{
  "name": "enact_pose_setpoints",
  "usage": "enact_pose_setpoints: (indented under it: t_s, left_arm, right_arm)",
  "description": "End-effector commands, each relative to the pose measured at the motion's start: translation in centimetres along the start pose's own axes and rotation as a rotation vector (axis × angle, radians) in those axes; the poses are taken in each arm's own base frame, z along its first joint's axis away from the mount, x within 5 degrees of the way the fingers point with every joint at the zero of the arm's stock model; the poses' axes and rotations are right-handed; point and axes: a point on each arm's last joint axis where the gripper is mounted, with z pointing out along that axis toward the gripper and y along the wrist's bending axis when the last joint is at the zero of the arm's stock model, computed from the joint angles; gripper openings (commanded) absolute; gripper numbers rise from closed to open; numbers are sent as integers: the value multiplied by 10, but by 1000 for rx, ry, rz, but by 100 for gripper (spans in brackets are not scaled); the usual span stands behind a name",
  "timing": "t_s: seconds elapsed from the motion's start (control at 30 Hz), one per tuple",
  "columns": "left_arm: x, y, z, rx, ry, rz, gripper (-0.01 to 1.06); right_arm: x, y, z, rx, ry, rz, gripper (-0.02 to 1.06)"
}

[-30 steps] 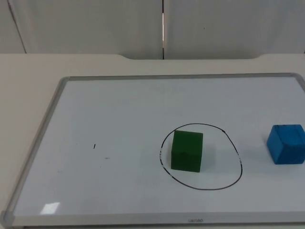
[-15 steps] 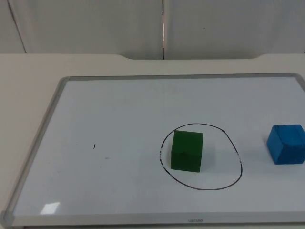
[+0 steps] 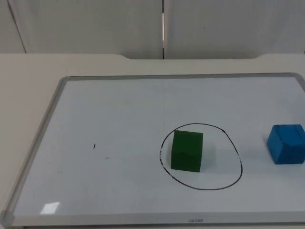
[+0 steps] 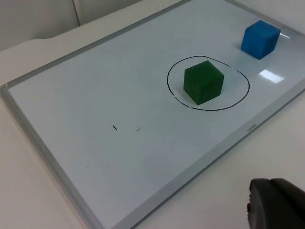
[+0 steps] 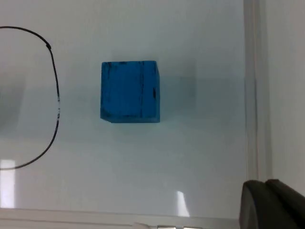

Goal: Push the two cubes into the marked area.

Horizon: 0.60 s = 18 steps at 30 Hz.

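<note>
A whiteboard [image 3: 119, 119] lies flat on the pale tabletop [image 3: 28, 71], covering most of the frame. On the board, the green cube [image 3: 187, 150] sits inside the drawn ring [image 3: 238, 162], right of centre. The blue cube [image 3: 286, 143] sits at the right edge.

Grey-framed whiteboard [image 3: 57, 102] flat on the white table [image 3: 28, 71], grey partition wall [image 3: 95, 24] behind.
</note>
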Motion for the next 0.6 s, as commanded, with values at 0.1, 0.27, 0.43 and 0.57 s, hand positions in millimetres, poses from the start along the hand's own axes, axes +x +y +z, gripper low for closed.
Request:
enact_pose_setpoints:
  t_s: [0.1,0.27,0.43,0.57]
  left_arm:
    - [1,0,0,-5,2,-7,0]
    - [1,0,0,-5,2,-7,0]
    - [1,0,0,-5,2,-7,0]
    - [1,0,0,-5,2,-7,0]
  right_arm:
    - [-14,2,47,-4,-17,5,0]
    - [-19,3,78,-10,-49,5,0]
    - [-22,3,97,-15,-81,5,0]
    - [-20,3,110,-15,-75,4,0]
